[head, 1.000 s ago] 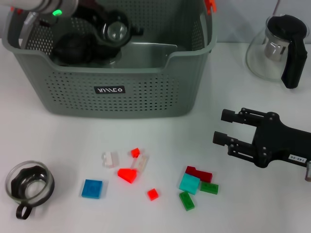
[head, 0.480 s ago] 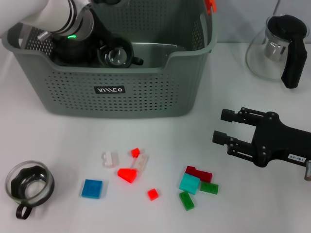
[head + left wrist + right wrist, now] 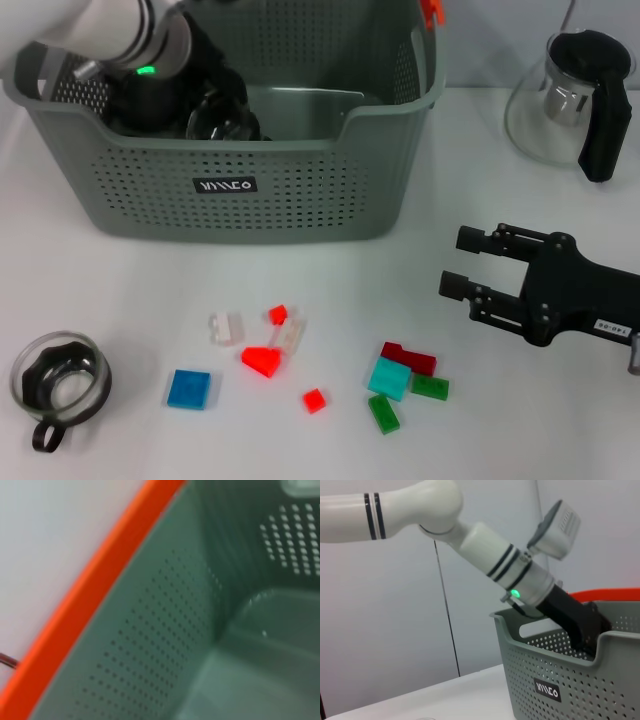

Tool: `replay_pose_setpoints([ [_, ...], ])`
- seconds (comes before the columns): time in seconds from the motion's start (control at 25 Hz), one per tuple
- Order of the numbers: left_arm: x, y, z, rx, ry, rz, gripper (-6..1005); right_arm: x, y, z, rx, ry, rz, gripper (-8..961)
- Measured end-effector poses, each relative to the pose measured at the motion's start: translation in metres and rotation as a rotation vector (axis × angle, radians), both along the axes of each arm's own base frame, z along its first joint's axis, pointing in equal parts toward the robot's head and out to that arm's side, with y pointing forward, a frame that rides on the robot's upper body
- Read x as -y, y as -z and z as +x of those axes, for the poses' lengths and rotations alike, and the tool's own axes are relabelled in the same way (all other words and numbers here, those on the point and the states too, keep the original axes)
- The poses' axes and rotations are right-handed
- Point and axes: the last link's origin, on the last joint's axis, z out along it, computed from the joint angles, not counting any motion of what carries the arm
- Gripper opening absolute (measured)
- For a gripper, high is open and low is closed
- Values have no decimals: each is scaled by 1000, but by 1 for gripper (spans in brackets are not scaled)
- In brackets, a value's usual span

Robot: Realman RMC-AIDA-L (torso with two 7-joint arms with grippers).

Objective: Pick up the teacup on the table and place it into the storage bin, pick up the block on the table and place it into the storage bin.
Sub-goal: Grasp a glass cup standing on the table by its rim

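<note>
Reaching deep inside the large grey perforated plastic storage bin with the left gripper, close to the bin's middle; not being able to tell whether gripping anything. Holding the right gripper part open, empty, before the bin's right corner. Seeing the round glass teacup with black insert standing well before the bin's left corner, and the small coloured plastic blocks lying before its middle. Probably best: going low toward the bin floor before any release, then lifting straight up, avoiding the rim.
</note>
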Motion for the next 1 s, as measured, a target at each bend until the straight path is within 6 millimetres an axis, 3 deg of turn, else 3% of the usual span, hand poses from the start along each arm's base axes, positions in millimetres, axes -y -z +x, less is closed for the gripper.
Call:
replay_pose_setpoints([
  [0.16, 11, -25, 21, 163, 22, 19, 416, 1, 0, 1, 0, 3, 0, 625],
  [0.28, 28, -58, 38, 427, 31, -40, 481, 1, 0, 1, 0, 3, 0, 626],
  [0.4, 46, -92, 38, 705, 36, -113, 538, 0, 0, 0, 0, 1, 0, 626],
  [0.52, 75, -118, 14, 919, 36, -204, 576, 0, 0, 0, -1, 4, -1, 626],
  [0.56, 75, -118, 14, 919, 36, -204, 588, 0, -1, 0, -3, 5, -1, 626],
  [0.84, 141, -126, -57, 906, 90, -268, 587, 0, -1, 0, -3, 9, -7, 626],
  [1.0, 172, -121, -86, 821, 81, -304, 584, -2, -1, 0, -3, 13, -10, 626],
])
